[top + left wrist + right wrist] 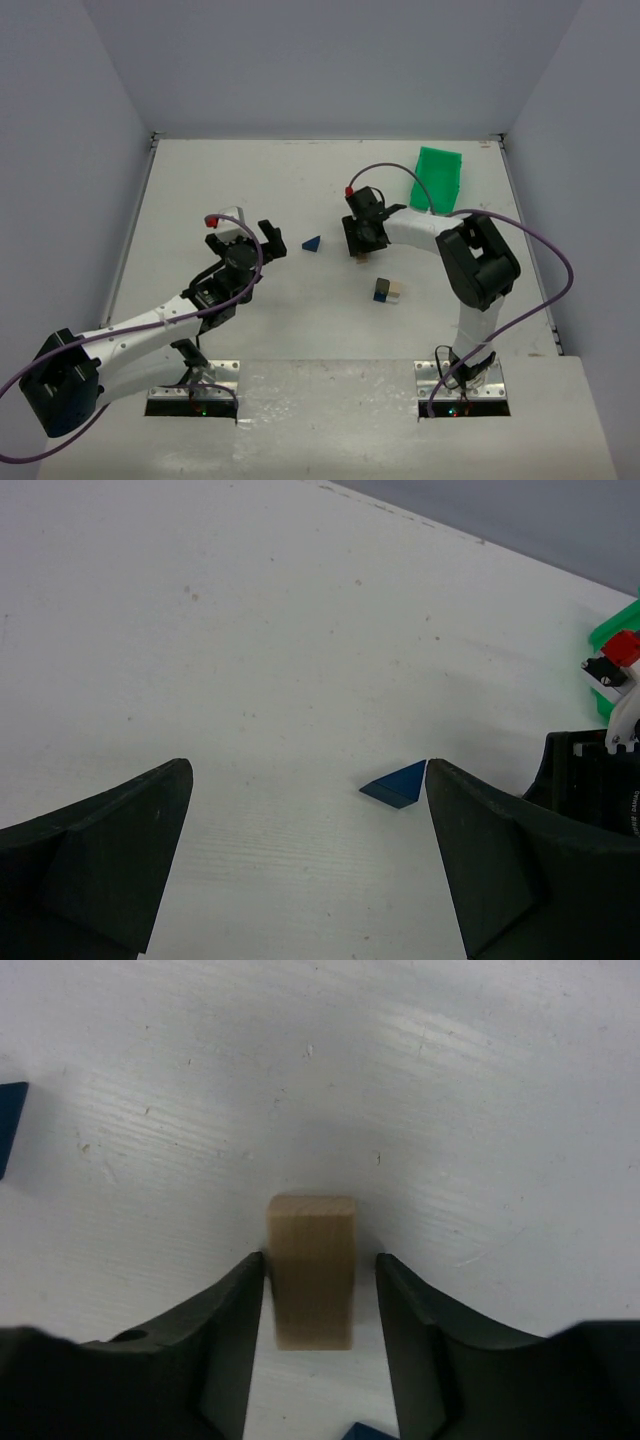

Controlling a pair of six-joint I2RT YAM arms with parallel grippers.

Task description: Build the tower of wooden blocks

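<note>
Fingers of the right end effector (320, 1260) bracket an upright tan block (312, 1280) on the bench (200, 180), apparently with a slight gap on one side. Near it sits the barely begun wood block tower (388, 291). Ahead of the widely spread left end effector (305, 770) lies a blue wedge (397, 783).

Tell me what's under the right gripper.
A tan wooden block sits between the fingers of the right gripper, with a gap on one side. Its underside is hidden, but it rests on the table.
</note>
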